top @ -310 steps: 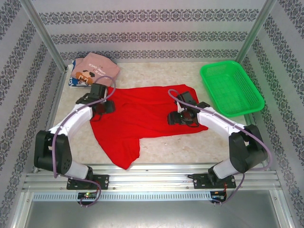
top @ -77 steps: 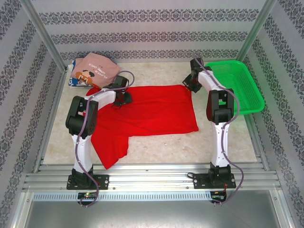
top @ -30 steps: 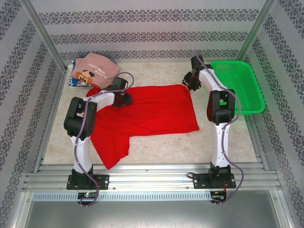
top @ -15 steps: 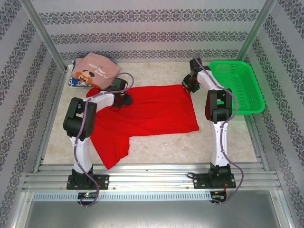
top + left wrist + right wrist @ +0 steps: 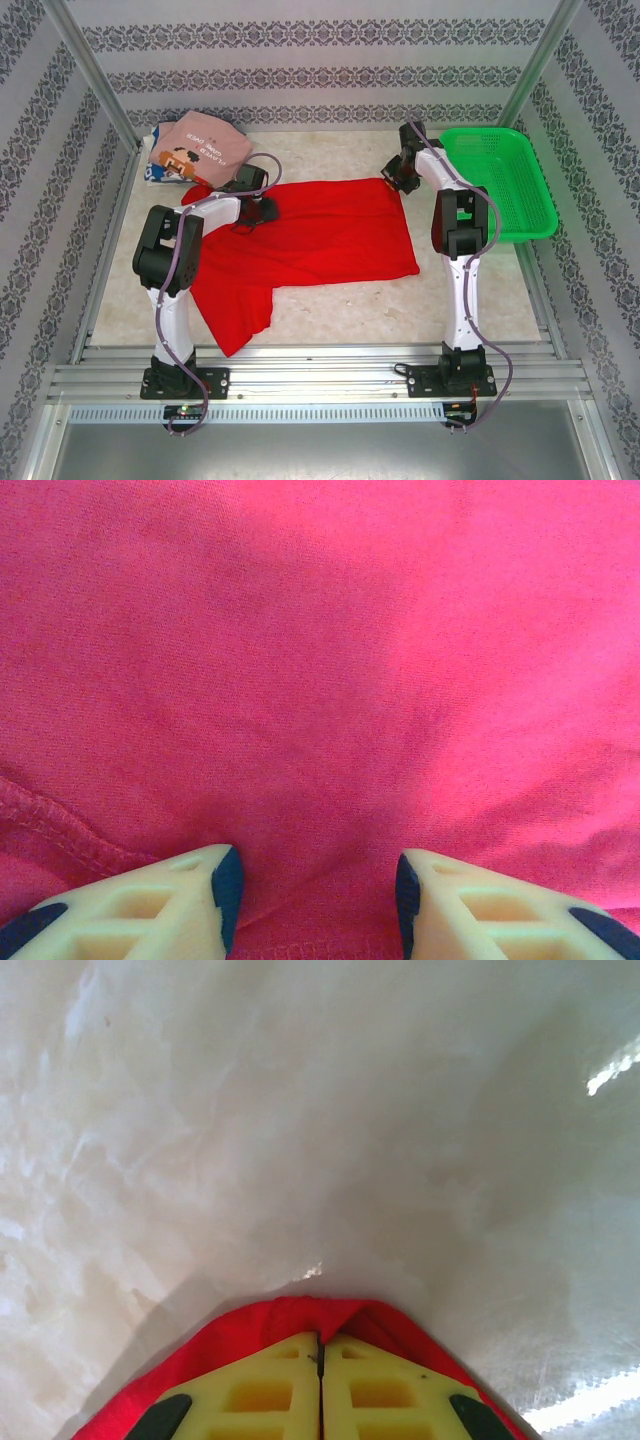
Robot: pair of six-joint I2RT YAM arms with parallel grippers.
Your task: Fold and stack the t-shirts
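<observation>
The red t-shirt lies spread across the table, one part trailing toward the near left. My left gripper rests on its far left part; in the left wrist view it is open, with red cloth and a hem under the tips. Over at the shirt's far right corner, my right gripper is down on the cloth; in the right wrist view it is shut, with a fold of the red cloth pinched at its tips. A folded dusty-pink t-shirt lies on a white-blue one at the back left.
A green mesh basket stands at the back right, close beside the right arm. Pale marble table lies beyond the shirt's far corner. Metal posts and patterned walls enclose the table.
The right gripper's jaws have closed on the red shirt's far right corner. The left arm and the shirt have hardly moved.
</observation>
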